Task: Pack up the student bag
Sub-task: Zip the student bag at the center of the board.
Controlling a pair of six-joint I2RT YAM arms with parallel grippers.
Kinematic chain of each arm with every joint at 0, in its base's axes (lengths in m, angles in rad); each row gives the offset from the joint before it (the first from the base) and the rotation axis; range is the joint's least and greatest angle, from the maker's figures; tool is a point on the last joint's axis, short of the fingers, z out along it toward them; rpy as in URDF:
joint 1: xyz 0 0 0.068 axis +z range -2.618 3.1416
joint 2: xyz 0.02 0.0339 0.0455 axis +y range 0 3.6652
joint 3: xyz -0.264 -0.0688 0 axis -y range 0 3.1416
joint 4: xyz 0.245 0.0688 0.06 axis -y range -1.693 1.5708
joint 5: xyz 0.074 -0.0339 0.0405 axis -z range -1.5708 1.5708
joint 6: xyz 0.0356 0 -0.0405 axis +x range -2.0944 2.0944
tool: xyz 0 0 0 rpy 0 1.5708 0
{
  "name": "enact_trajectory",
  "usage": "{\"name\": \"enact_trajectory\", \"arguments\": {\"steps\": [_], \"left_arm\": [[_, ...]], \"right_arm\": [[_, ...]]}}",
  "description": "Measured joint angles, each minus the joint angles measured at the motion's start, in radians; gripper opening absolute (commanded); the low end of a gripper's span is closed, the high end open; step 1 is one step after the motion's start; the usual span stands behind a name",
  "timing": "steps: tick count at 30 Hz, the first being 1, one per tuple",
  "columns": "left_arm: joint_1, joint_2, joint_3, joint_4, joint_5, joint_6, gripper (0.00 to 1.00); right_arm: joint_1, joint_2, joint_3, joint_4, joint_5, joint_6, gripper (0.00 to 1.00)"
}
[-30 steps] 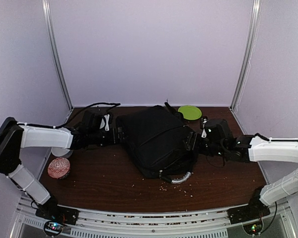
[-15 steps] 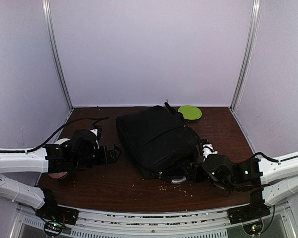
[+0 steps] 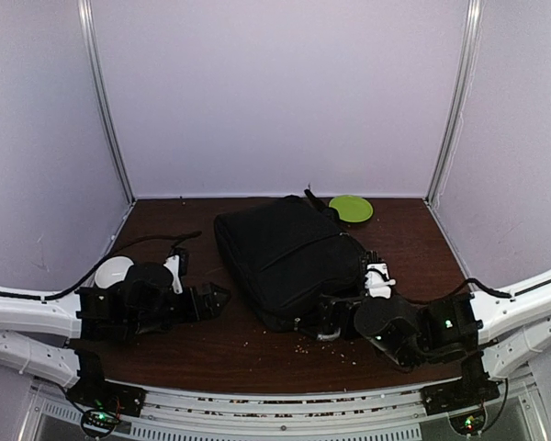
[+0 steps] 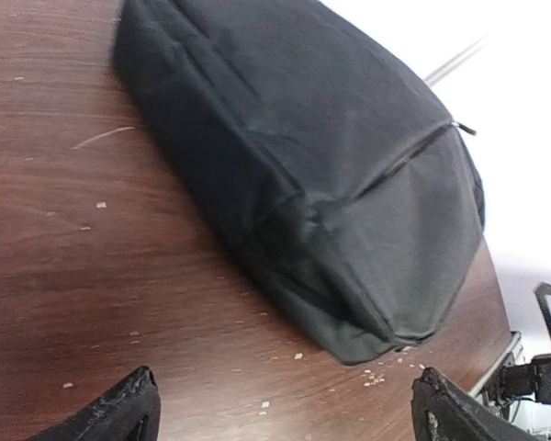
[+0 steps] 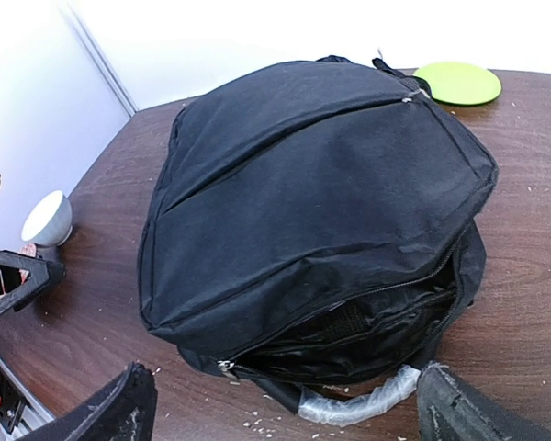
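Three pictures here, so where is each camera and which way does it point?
Top: above and behind the robot, looking down on the table; left gripper and right gripper both show.
Left wrist: low, facing right at the bag's side; left fingers at the bottom edge.
Right wrist: low, facing the bag's handle end; right fingers at the bottom edge.
All three share the bag.

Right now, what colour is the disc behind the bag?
Lime green; disc clearest in right wrist view.
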Motion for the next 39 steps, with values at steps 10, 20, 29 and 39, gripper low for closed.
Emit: {"name": "enact_trajectory", "arguments": {"steps": [10,20,29,39], "left_arm": [[-0.026,0.211,0.151,0.036,0.111,-0.029,0.94],[-0.032,0.367,0.154,0.125,0.229,-0.148,0.81],[-0.031,0.519,0.283,0.143,0.272,-0.166,0.66],[-0.011,0.572,0.293,0.183,0.324,-0.181,0.58]], "right_arm": [[-0.099,-0.066,-0.120,0.112,-0.180,0.001,0.97],[-0.126,-0.006,-0.207,0.198,-0.309,0.038,0.86],[-0.127,0.222,-0.077,0.207,-0.415,-0.019,0.66],[-0.127,0.376,0.054,0.234,-0.469,-0.051,0.52]]}}
